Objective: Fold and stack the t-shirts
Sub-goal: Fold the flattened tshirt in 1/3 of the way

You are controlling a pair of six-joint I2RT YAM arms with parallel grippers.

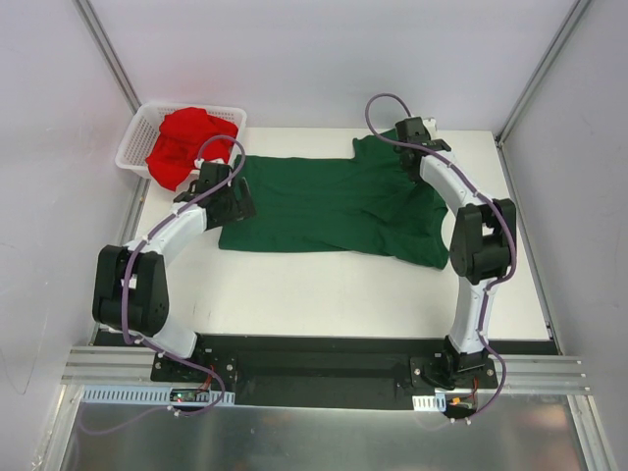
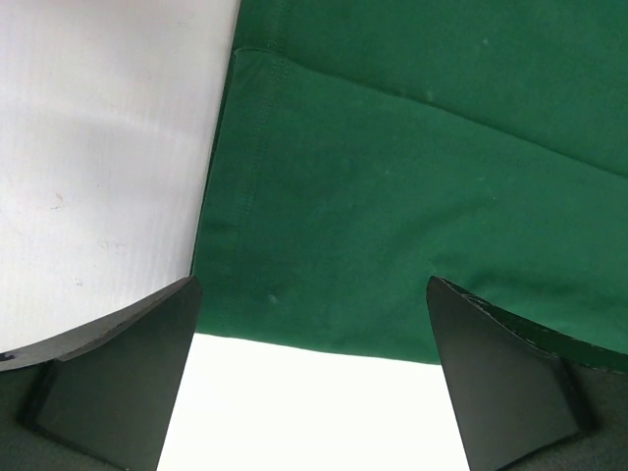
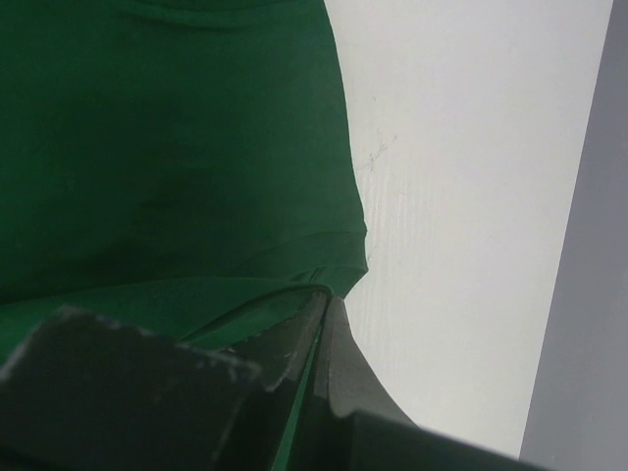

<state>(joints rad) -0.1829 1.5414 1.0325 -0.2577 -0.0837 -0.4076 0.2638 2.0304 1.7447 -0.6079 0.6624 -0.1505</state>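
Lower the wide-open black left gripper onto the hem of the dark green cloth t-shirt, spread flat on the white table, and pinch both layers. Lift in step with the black right gripper, clamped on its far corner. Leave the crumpled bright red t-shirt in the white plastic mesh basket.

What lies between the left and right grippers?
The dark green cloth t-shirt, spread flat: it fills the stretch from the open left gripper to the right gripper, shut on it. The top external view shows it.
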